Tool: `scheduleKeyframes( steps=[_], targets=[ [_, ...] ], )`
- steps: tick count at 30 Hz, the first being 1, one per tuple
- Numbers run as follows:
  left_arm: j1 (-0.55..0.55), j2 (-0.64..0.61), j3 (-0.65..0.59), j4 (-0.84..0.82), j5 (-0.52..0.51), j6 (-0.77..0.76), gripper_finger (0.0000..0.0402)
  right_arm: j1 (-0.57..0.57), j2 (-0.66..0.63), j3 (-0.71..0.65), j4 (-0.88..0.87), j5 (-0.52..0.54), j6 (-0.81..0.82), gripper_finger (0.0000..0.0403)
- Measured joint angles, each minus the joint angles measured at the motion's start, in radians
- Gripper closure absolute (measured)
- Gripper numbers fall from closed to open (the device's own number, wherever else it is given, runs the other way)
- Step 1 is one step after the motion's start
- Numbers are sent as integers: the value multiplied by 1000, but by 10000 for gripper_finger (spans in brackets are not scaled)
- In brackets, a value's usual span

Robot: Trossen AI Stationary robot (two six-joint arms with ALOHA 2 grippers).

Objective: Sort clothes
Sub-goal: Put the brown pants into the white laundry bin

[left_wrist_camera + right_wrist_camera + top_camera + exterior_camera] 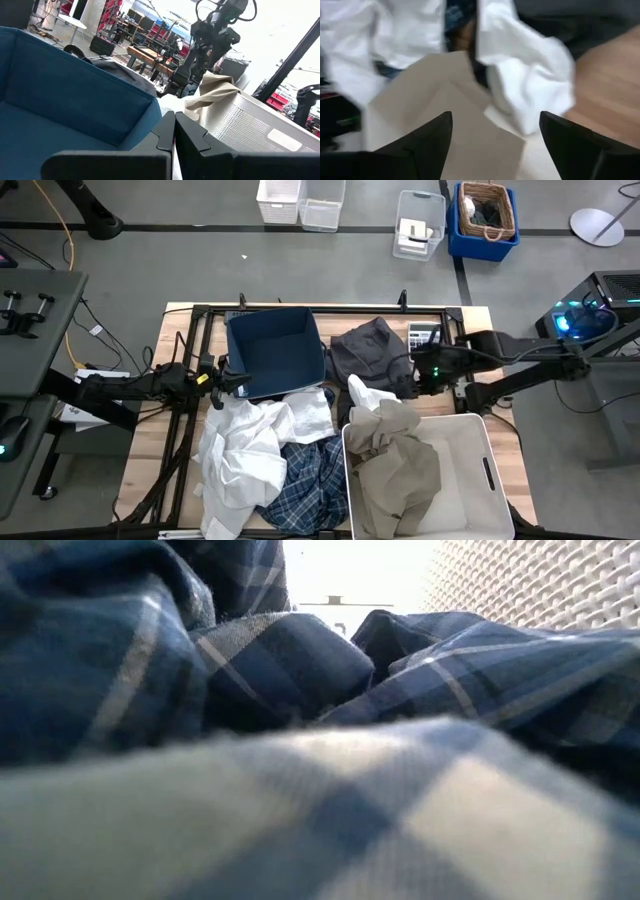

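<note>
Landmark taken: large white bin at the near right of the table.

- Beige-khaki piece heaped inside the white bin, one end rising over its far left corner; seen again past the left fingers and under the right ones.
- White shirt draped at that same far left corner of the bin, partly over the rim.
- More white shirts piled left of the bin on the table.
- Blue-white plaid shirt just left of the bin, touching its left wall; filled the low view.
- Dark grey piece beyond the bin, beside the dark blue bin.
- Right gripper just beyond the bin's far left corner, over the clothes; fingers spread wide, released, nothing between them.
- Left gripper well left of the white bin, at the dark blue bin's near left corner; fingers closed together, clenched, nothing seen grasped.
</note>
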Motion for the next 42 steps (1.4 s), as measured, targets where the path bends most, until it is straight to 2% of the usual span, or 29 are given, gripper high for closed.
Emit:
scheduleKeyframes(
  steps=[6, 10, 15, 19, 22, 26, 27, 32, 36, 42],
  targets=[
    [0, 0, 0, 0, 0, 0, 401, -7, -131, -216, 140, -13, 102, 107],
    [0, 0, 0, 0, 0, 0, 401, -8, -201, -361, 351, -26, 157, 107],
    [0, 0, 0, 0, 0, 0, 401, -5, -219, -511, 689, -91, 216, 107],
    [0, 0, 0, 0, 0, 0, 401, 13, -195, -546, 800, -105, 235, 125],
    [0, 0, 0, 0, 0, 0, 401, 38, -173, -516, 820, -102, 218, 191],
    [0, 0, 0, 0, 0, 0, 401, 83, -150, -416, 828, -81, 136, 354],
    [0, 0, 0, 0, 0, 0, 401, 95, -144, -384, 821, -75, 115, 378],
    [0, 0, 0, 0, 0, 0, 401, 180, -101, -158, 719, -17, -30, 398],
    [0, 0, 0, 0, 0, 0, 401, 325, -21, 21, 629, -24, -120, 400],
    [0, 0, 0, 0, 0, 0, 401, 617, 179, 91, 593, -40, -99, 400]
  ],
)
